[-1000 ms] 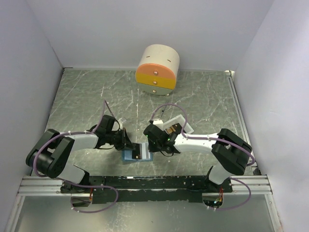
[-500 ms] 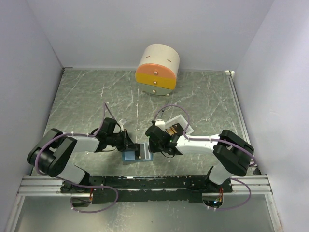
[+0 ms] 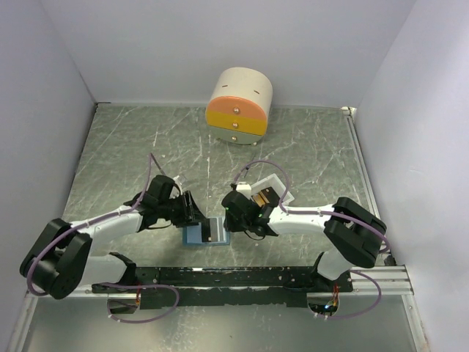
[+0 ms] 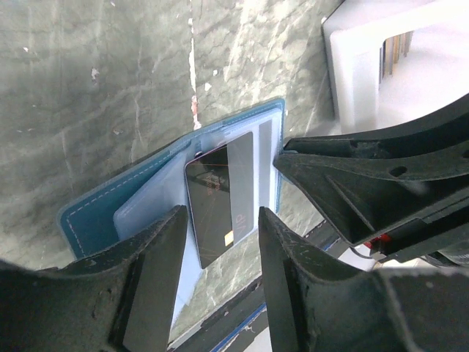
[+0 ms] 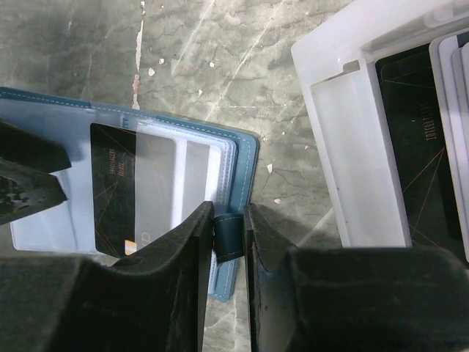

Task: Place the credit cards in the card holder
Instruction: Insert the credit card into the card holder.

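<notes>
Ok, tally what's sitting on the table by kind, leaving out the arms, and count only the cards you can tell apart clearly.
blue card holder: 1
white tray: 1
round drawer box: 1
dark card in the card holder: 1
Total: 4; the overlapping cards in the tray can't be counted.

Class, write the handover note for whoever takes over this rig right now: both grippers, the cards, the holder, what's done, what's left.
Left gripper: open, fingers on either side of the dark card; contact unclear.
Right gripper: shut on the blue tab of the card holder, which lies open.
Done: the dark card sits partly under a clear slot.
Left: seat it fully, then load the tray cards from the white tray, one dark, others pale.
</notes>
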You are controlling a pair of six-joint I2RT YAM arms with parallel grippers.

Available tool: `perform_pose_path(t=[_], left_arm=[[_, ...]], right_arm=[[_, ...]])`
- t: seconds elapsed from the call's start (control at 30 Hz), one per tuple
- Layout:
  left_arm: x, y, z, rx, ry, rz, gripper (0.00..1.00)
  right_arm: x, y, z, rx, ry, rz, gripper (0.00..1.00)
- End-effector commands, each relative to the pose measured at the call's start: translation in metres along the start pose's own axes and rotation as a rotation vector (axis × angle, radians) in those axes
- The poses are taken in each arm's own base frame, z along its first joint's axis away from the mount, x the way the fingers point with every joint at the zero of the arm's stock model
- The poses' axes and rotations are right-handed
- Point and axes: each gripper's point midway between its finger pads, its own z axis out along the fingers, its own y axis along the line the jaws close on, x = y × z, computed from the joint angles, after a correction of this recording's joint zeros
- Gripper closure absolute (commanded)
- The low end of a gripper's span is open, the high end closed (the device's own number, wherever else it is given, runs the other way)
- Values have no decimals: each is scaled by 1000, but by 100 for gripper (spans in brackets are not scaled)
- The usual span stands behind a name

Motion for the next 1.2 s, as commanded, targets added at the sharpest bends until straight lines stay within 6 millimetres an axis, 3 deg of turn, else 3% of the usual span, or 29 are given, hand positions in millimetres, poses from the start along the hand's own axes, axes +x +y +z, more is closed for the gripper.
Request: perform_pose_path(t=[0.0,0.13,0.57,1.17], left_arm=[[-6,-1,-9,-37,-40,-1,45],[0,-6,-6,17,-18,-26,47],[12,4,11,32,30,-65,47],[16,-17,29,74,58,-48,89]], right_arm=[[18,-13,-2,29,50,-5,77],[17,-13,-2,28,45,-2,77],[18,-10,-1,15,50,0,77],[22,-9,1,1,60,6,78]])
